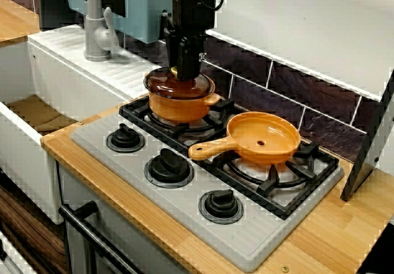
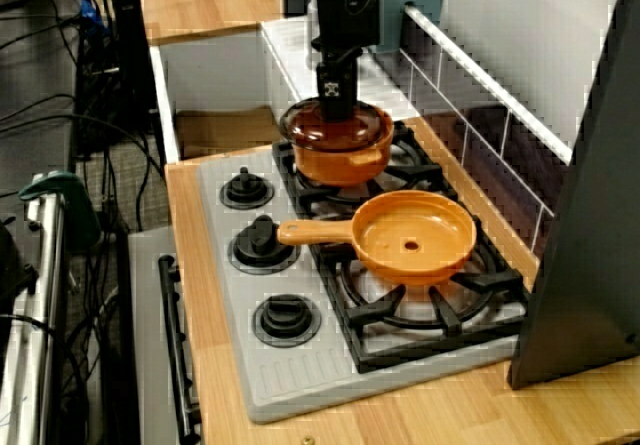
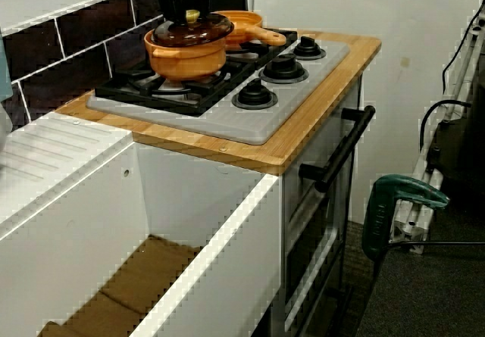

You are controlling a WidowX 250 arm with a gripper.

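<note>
An orange pot with a dark brown see-through lid stands on the back left burner. My black gripper comes straight down onto the middle of the lid, at its small yellow knob. The fingers' lower ends hide most of the knob in the front view, and none of the views shows how wide they stand. From the pan's end the gripper rests on the lid. From the sink's end the gripper hangs right over the knob.
An orange frying pan sits on the right burner, handle pointing toward the knobs. Three black knobs line the grey stove front. A grey faucet and white sink lie left. A dark panel leans at the right end.
</note>
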